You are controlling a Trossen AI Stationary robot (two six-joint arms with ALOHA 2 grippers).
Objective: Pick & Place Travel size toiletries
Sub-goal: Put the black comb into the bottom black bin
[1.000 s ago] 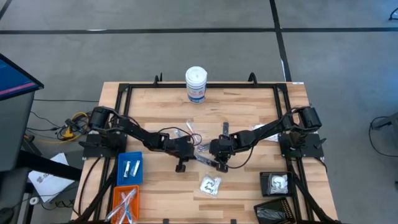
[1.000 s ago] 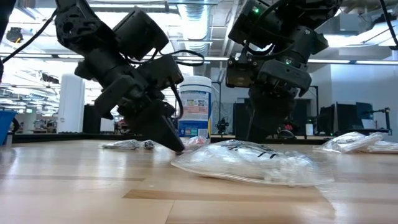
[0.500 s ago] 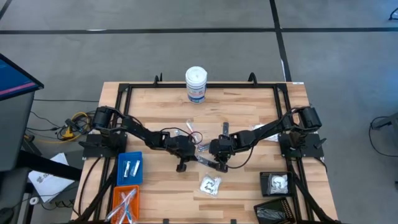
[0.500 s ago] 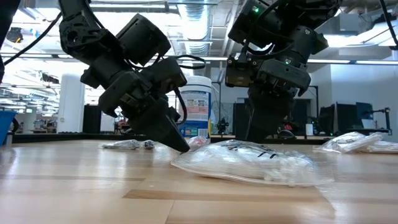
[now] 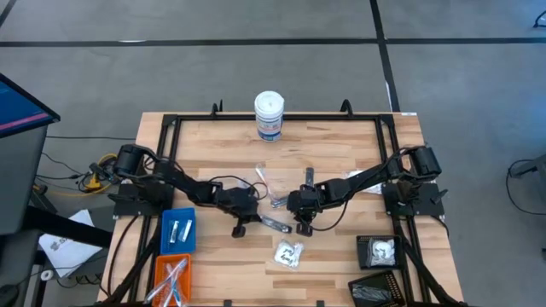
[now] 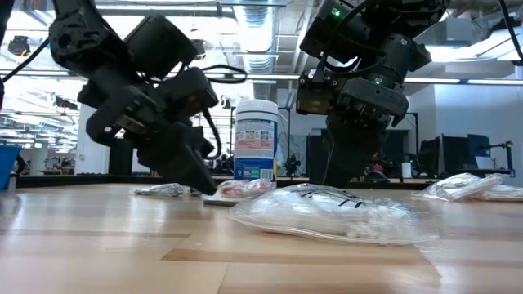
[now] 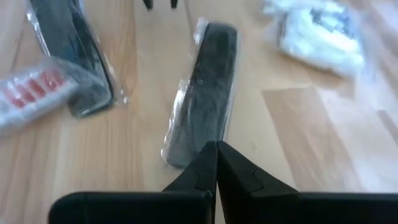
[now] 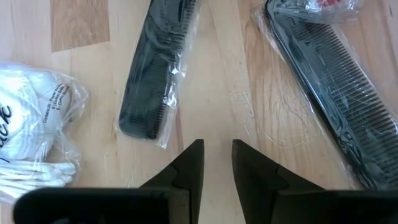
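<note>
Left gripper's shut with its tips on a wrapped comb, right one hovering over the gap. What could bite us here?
1. The left gripper is shut with its tips at the near end of a black comb in a clear wrapper; it may only pinch film, or slip off.
2. The right gripper hangs slightly open over bare wood between that comb and a longer black wrapped comb; closing there would likely catch nothing.
3. Both grippers crowd the table's middle, so they could collide.

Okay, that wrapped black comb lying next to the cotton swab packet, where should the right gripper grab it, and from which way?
Grip the black comb across its narrow width, about mid-length, coming straight down. It lies flat on the table, long and thin, so only spine-to-teeth fits between the fingers. The right gripper is open beside it.
</note>
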